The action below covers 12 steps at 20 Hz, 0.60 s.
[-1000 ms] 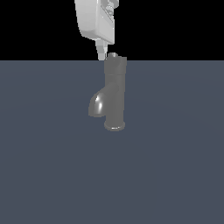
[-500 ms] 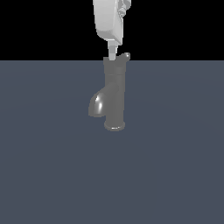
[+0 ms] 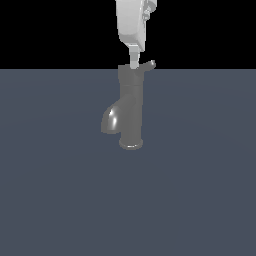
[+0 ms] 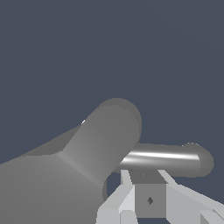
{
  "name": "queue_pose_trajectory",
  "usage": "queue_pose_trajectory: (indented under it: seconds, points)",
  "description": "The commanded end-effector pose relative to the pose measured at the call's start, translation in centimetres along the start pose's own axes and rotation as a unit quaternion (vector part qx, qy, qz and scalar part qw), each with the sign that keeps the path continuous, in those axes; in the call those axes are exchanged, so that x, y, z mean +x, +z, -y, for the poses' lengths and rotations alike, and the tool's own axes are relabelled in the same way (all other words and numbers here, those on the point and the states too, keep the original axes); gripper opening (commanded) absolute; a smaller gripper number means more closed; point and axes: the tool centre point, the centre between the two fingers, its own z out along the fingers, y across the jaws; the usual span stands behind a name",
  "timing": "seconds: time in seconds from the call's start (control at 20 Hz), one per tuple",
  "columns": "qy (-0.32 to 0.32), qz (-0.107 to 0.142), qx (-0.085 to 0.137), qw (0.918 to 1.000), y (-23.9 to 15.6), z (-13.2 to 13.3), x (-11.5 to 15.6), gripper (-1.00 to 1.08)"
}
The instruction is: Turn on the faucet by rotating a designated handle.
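**Pincer poised at faucet's lever**

You are looking at a dark metal faucet (image 3: 131, 107) standing upright near the middle of the grey tabletop (image 3: 200, 190), its spout curving down toward the exterior view's left. At its top a short handle (image 3: 148, 65) juts out toward the exterior view's right, tipped slightly upward. The pincer (image 3: 134, 64) hangs directly over the faucet's crown, its fingertip touching or just beside the root of the handle. In the wrist view the handle (image 4: 168, 159) shows as a bright rod lying crosswise just beyond the fingertips (image 4: 131, 192), with the faucet body (image 4: 87, 153) filling the near side.

You cannot tell from either view whether the fingers stand apart or together; only one is plainly seen from outside, and the wrist view crops them.

Whether the handle has reached its full turn, the pictures do not settle.

The risks, judged from here: the contact sits close to the pivot, where leverage is poor, so a push could slide off the smooth round rod. A finger pressing down on the faucet's top instead of sideways on the handle would jam, not turn.
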Motion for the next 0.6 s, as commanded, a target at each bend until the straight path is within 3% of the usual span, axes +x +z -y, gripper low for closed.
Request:
queue_pose_trajectory:
  seconds: [0.0, 0.55]
  points:
    - [0.013, 0.0, 0.011, 0.9999, 0.0, 1.9, 1.6, -1.0]
    - [0.03, -0.002, 0.014, 0.9995, -0.2, 4.9, 4.5, -1.0]
